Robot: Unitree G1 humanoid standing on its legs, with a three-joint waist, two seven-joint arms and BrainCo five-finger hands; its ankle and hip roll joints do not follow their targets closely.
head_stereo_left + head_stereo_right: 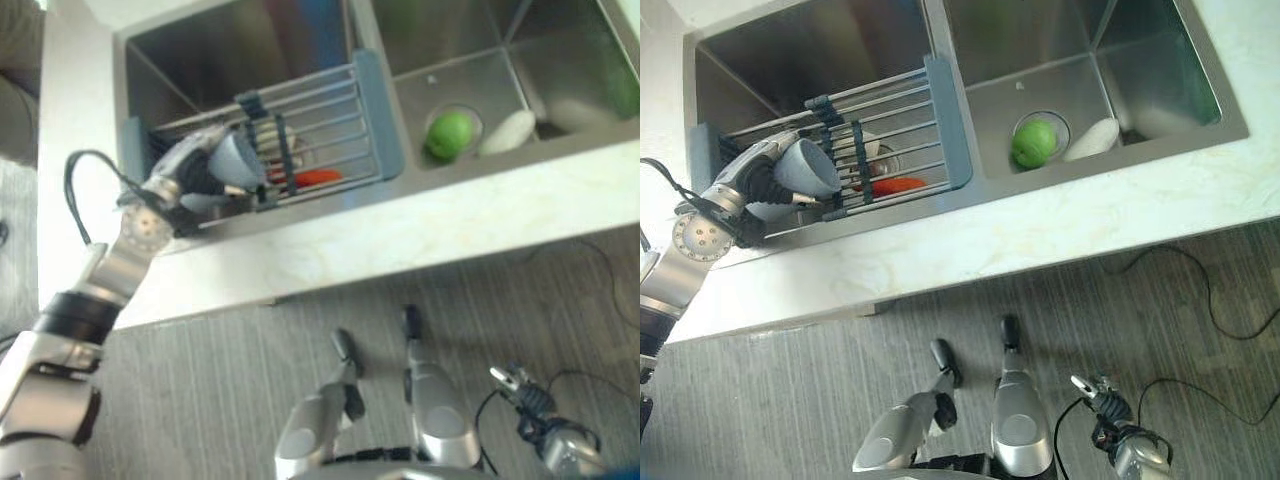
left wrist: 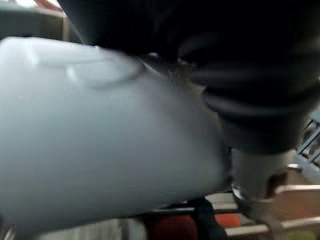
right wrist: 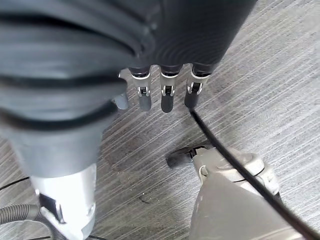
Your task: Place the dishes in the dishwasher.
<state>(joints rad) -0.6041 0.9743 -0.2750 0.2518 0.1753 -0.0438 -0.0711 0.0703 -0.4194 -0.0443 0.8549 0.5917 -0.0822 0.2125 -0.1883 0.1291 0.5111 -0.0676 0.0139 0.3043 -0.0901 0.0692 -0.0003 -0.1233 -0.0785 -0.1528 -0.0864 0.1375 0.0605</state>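
A pale blue-grey cup rests tilted in the left end of the wire dish rack, which spans the left sink basin. My left hand is open against the cup on the counter side. In the left wrist view the cup sits right against the hand's dark cover, with one finger beside it. An orange-red item lies in the rack next to the cup. My right hand hangs low over the floor, its fingers straight and holding nothing.
The right sink basin holds a green round thing over the drain and a white item beside it. A pale marbled countertop runs along the front of the sink, with grey striped floor below it.
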